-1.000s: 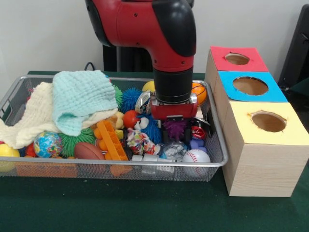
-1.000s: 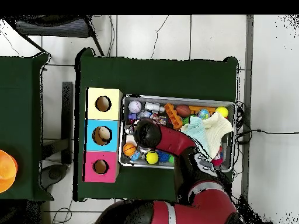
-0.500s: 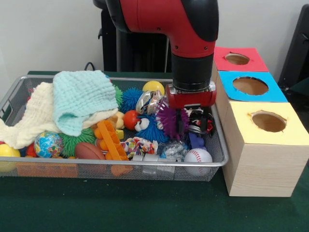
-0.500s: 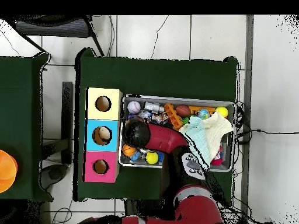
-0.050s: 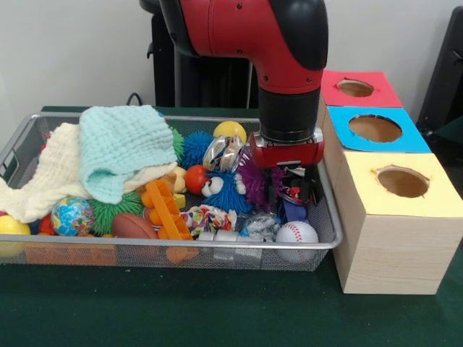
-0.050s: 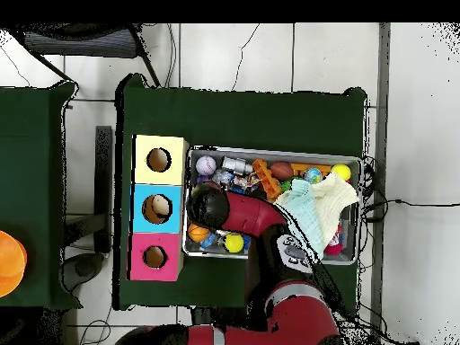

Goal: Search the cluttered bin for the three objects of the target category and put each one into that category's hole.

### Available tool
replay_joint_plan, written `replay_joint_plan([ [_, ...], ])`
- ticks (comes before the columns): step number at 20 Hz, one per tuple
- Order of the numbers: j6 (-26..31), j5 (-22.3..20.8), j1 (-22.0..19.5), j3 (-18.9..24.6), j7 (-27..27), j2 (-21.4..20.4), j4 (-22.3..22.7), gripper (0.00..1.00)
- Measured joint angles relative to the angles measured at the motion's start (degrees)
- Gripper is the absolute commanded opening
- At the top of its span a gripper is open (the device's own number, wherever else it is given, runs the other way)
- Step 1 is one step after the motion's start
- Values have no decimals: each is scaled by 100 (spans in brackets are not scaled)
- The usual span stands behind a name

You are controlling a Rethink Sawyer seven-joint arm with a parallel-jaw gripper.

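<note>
I have the gripper [image 5: 278, 177] at the bin's [image 5: 217, 246] right end, jaws open and empty just right of the purple spiky ball [image 5: 255, 182]. Once I grip a toy, I'd lift straight up, clear of the wire rim, before swinging right to the holes. Blue fuzzy toy [image 5: 226, 189] and baseball [image 5: 295, 233] crowd close; boxes [image 5: 391, 238] stand just right.

Purple spiky ball [image 5: 255, 182]: soft-bristled, centre-right of frame, raised among the clutter in the wire mesh bin [image 5: 217, 254]. Box holes at right: red [image 5: 355, 88], blue [image 5: 375, 128], yellow [image 5: 402, 182].
</note>
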Motion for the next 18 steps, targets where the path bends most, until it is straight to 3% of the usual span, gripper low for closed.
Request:
replay_joint_plan([
  [11, 38, -3, 173, -296, 0, -83, -116, 100],
  [18, 938, -5, 236, -505, 0, -304, -401, 100],
])
